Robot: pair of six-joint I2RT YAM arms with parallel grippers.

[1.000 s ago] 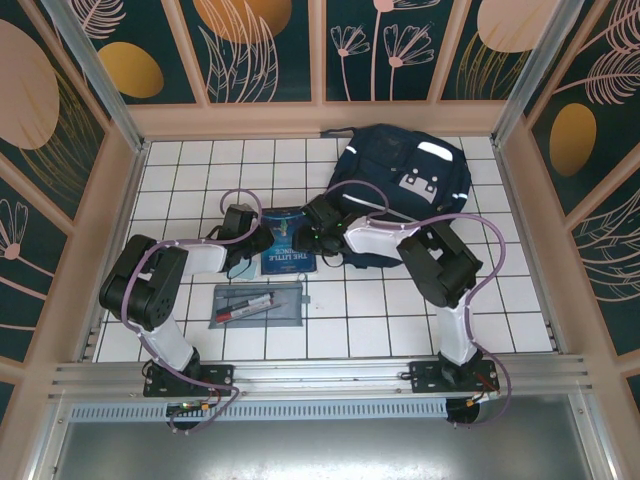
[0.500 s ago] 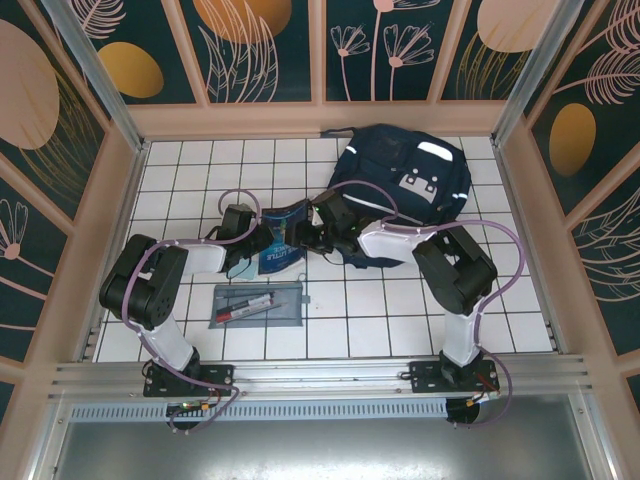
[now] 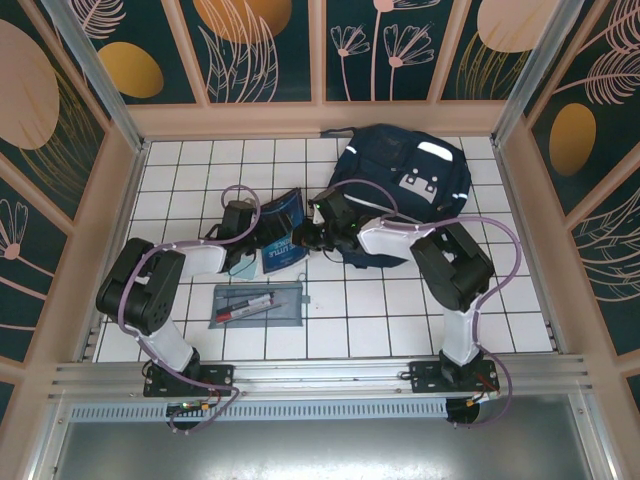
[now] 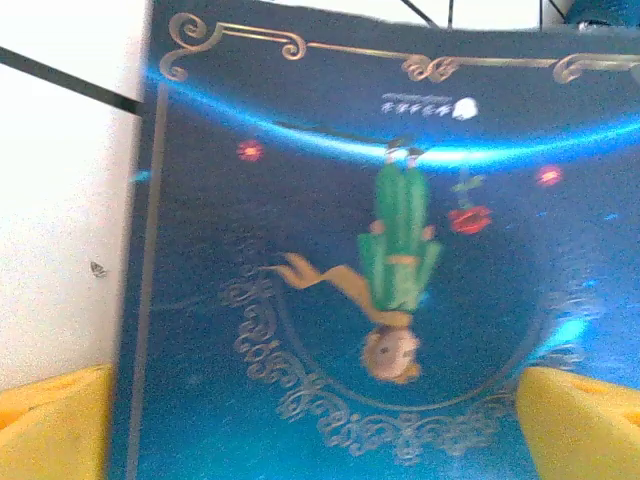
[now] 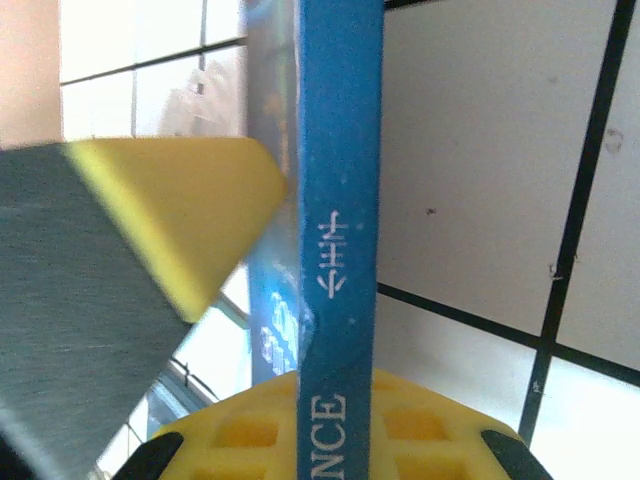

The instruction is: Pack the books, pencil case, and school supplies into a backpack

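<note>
left hand (image 3: 258, 236) spread wide; right hand (image 3: 306, 238) pinched closed; both arms angled inward.

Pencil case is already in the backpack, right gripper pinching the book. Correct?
No: the pencil case lies on the tiles, outside the backpack, as the top external view shows. The right gripper does pinch the book.

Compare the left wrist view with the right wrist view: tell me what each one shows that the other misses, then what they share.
Left wrist: the book seen from the front, its cover art a green-coated figure, and the left gripper open, its yellow tips at the lower corners. Right wrist: the book's spine edge-on, and the right gripper shut on it. Both: the book and white tiles.
</note>
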